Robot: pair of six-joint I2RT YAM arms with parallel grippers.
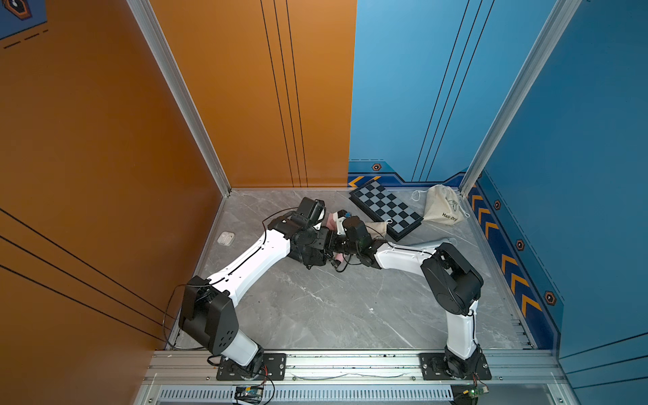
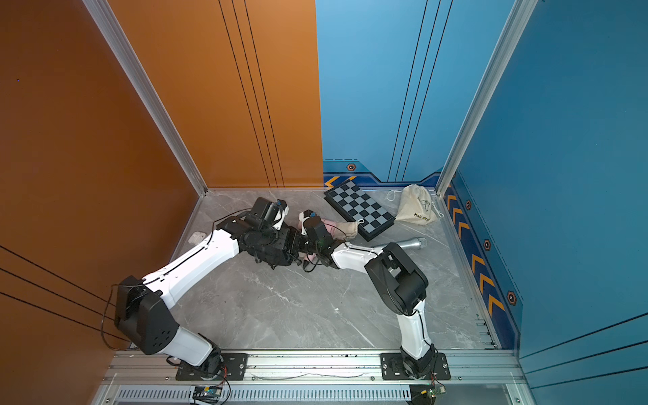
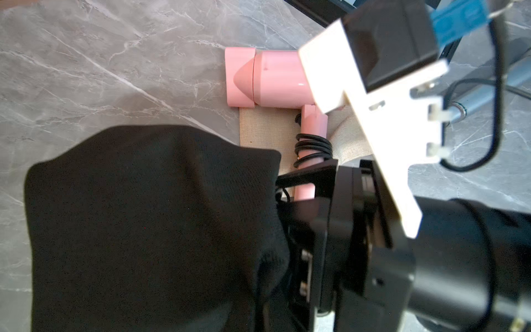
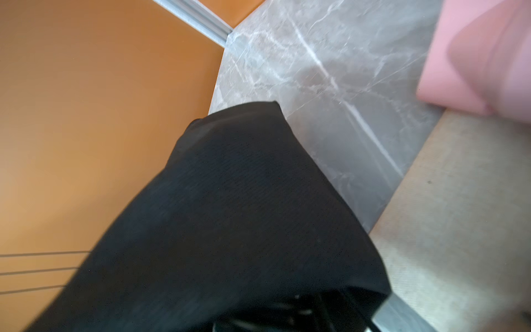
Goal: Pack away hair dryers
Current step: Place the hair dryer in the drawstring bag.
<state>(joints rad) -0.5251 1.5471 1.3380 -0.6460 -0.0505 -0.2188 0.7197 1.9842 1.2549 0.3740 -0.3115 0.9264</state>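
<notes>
Bright light, soft shadows, top views sharp — right wrist view blurred, left wrist foreground partly overexposed.

In a top view the left arm (image 1: 252, 259) reaches from 7 o'clock and the right arm (image 1: 403, 257) from 5 o'clock, elbows bent outward, wrists meeting toward 12 o'clock. The black-sleeved left hand (image 3: 161, 201) is closed. The right hand (image 3: 313, 178) grips, jaws partly apart.

The left fingers (image 2: 292, 243) and right fingers (image 2: 308, 247) meet mid-tabletop (image 2: 315, 308), and black wrist parts hide their grip. Just beyond them a pink hair dryer (image 2: 329, 227) touches a flat beige bag (image 2: 349, 228). Farther right of the fingers lie a chessboard (image 2: 361, 210), a stuffed bag (image 2: 415, 205) and a microphone (image 2: 413, 242).
</notes>
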